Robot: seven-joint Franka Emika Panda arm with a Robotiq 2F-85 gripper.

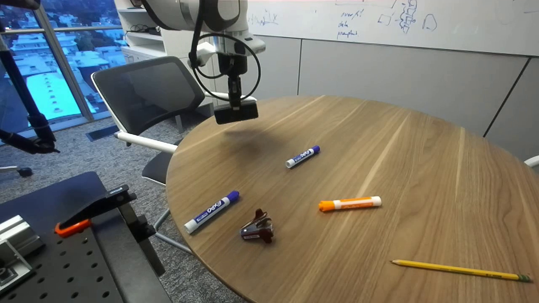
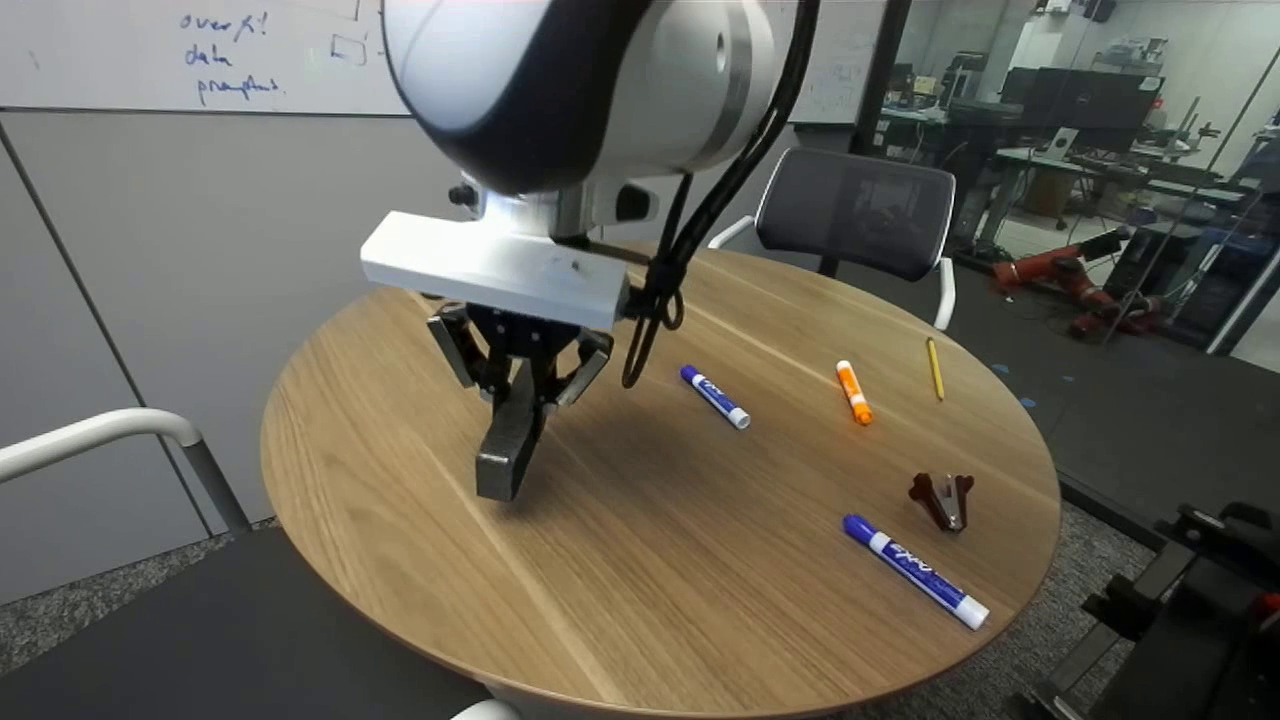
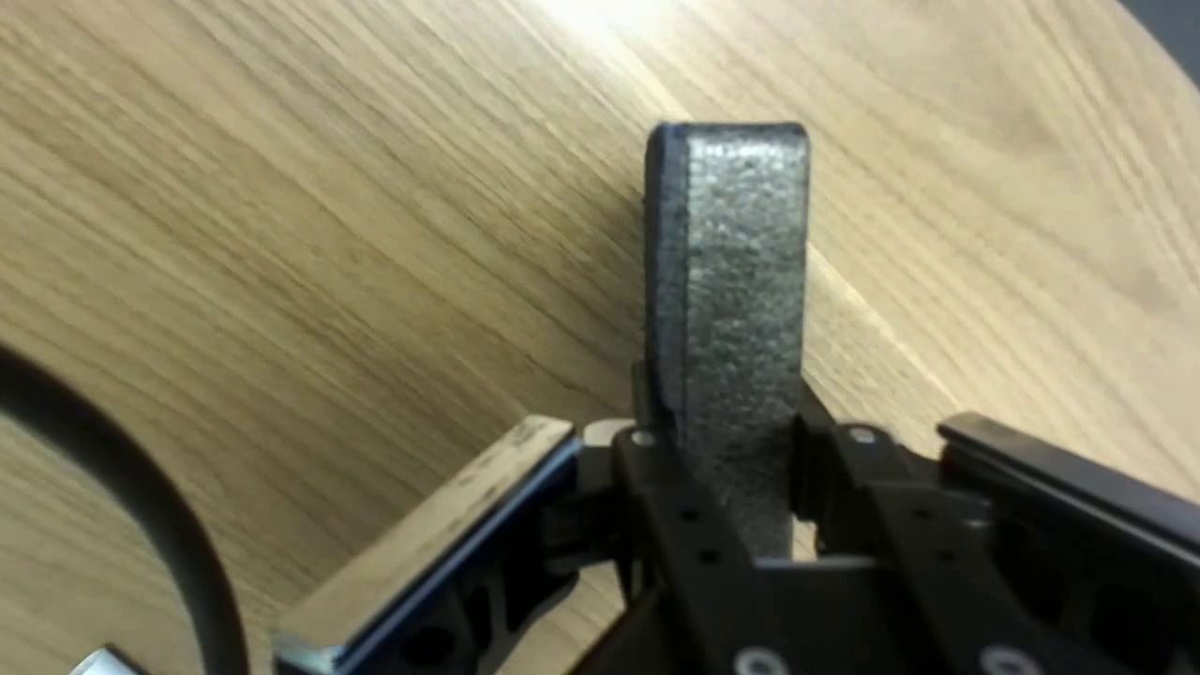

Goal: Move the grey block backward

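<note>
The grey block is a dark rectangular bar with rounded edges. It also shows in an exterior view and in the wrist view. My gripper is shut on it around its middle, one finger on each long side. The gripper also shows in an exterior view and in the wrist view. The block is held lengthwise above the round wooden table, with a soft shadow on the wood below. In the wrist view the block's near part is partly hidden between the fingers.
Two blue-and-white markers, an orange marker, a dark staple-remover-like clip and a yellow pencil lie on the table. Chairs stand at its edge. A black cable hangs beside the gripper.
</note>
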